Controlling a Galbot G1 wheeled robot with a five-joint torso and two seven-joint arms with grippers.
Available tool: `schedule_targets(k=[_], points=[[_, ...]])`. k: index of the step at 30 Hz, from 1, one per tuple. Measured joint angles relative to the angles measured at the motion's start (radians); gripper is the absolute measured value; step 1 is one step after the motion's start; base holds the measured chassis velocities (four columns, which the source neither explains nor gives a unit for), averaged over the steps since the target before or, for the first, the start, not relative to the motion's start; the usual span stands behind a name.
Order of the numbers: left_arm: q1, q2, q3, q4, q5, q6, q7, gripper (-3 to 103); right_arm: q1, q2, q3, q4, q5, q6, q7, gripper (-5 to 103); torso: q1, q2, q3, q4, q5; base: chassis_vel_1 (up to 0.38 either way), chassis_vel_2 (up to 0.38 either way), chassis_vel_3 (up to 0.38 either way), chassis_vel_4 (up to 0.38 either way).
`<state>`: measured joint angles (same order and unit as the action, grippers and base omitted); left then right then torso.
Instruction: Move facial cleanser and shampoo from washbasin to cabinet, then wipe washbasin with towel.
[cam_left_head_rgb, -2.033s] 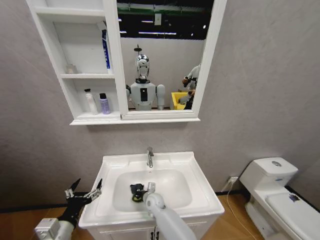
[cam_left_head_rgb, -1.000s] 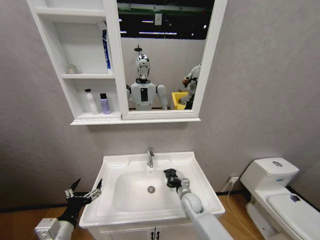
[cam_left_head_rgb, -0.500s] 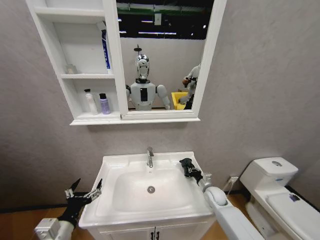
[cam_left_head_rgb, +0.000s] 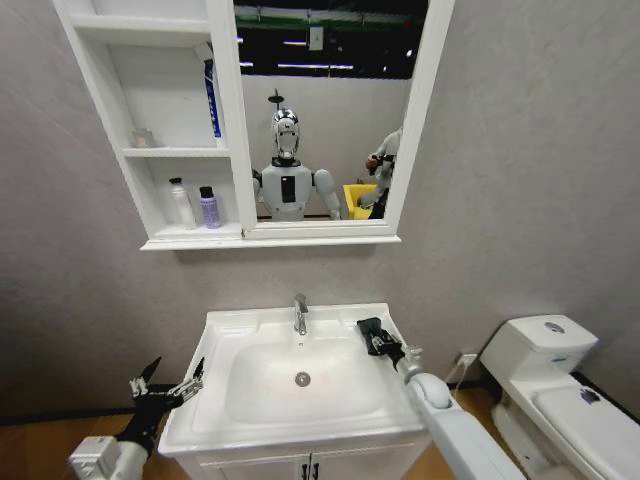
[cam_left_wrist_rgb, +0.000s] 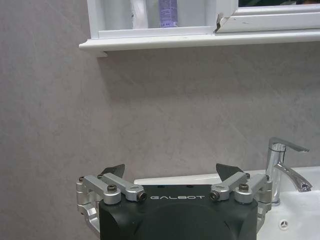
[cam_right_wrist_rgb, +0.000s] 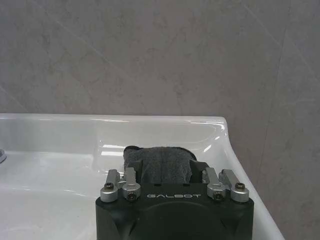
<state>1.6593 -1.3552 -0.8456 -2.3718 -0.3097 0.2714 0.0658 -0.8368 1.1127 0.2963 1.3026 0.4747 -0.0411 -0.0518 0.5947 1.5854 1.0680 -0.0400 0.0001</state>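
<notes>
My right gripper (cam_left_head_rgb: 372, 336) is half open and opening, letting go of the dark grey towel (cam_left_head_rgb: 368, 328) on the right rear rim of the white washbasin (cam_left_head_rgb: 240, 325). In the right wrist view the towel (cam_right_wrist_rgb: 161, 164) bulges out between the fingers of that gripper (cam_right_wrist_rgb: 172, 175), near the washbasin's back corner (cam_right_wrist_rgb: 215, 125). My left gripper (cam_left_head_rgb: 166, 384) hangs open and holds nothing, just left of the washbasin; its wrist view shows the same gripper (cam_left_wrist_rgb: 171, 172). On the lowest shelf of the cabinet (cam_left_head_rgb: 190, 238) stand a white bottle (cam_left_head_rgb: 181, 203) and a purple bottle (cam_left_head_rgb: 209, 207), the facial cleanser and shampoo.
The chrome faucet (cam_left_head_rgb: 299, 314) rises at the back of the bowl, with the drain (cam_left_head_rgb: 302, 379) in the middle. A blue tube (cam_left_head_rgb: 212, 98) leans in the middle shelf. The mirror (cam_left_head_rgb: 320, 110) hangs right of the shelves. A white toilet (cam_left_head_rgb: 545, 350) stands at the right.
My right gripper swept the towel from the bowl near the drain up and across to the right rear rim. In the last half second it edged slightly left. The left arm stayed still.
</notes>
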Motion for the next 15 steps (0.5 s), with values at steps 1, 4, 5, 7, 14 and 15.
schedule_targets(k=[1,4,5,7,14,15], points=[[0.0,0.0,0.0,0.0,0.0,0.0,0.0,100,0.0,0.0,0.0,0.0,0.0,0.0,0.0,53,0.0,0.0,0.0,0.0,0.0,0.0,0.0,0.0,0.0],[0.0,0.0,0.0,0.0,0.0,0.0,0.0,100,-0.06,0.003,0.044,0.071,-0.042,0.009,0.062,69,0.0,0.0,0.0,0.0,0.0001,0.0,0.0,0.0,0.0],[0.0,0.0,0.0,0.0,0.0,0.0,0.0,100,-0.06,0.003,0.044,0.071,-0.042,0.009,0.062,69,0.0,0.0,0.0,0.0,0.0001,0.0,0.0,0.0,0.0],[0.0,0.0,0.0,0.0,0.0,0.0,0.0,100,-0.123,0.003,0.084,0.165,-0.085,0.012,0.105,80,0.0,0.0,0.0,0.0001,0.0001,0.0,0.0,0.0,0.0],[0.0,0.0,0.0,0.0,0.0,0.0,0.0,100,-0.448,0.038,0.257,0.599,-0.171,-0.018,0.182,99,0.0,0.0,0.0,0.0,-0.0004,0.0,0.0,0.0,0.0],[0.0,0.0,0.0,0.0,0.0,0.0,0.0,100,-0.535,0.071,0.3,0.678,-0.192,-0.011,0.188,100,0.0,0.0,0.0,-0.0004,0.0004,0.0,0.0,0.0,0.0]])
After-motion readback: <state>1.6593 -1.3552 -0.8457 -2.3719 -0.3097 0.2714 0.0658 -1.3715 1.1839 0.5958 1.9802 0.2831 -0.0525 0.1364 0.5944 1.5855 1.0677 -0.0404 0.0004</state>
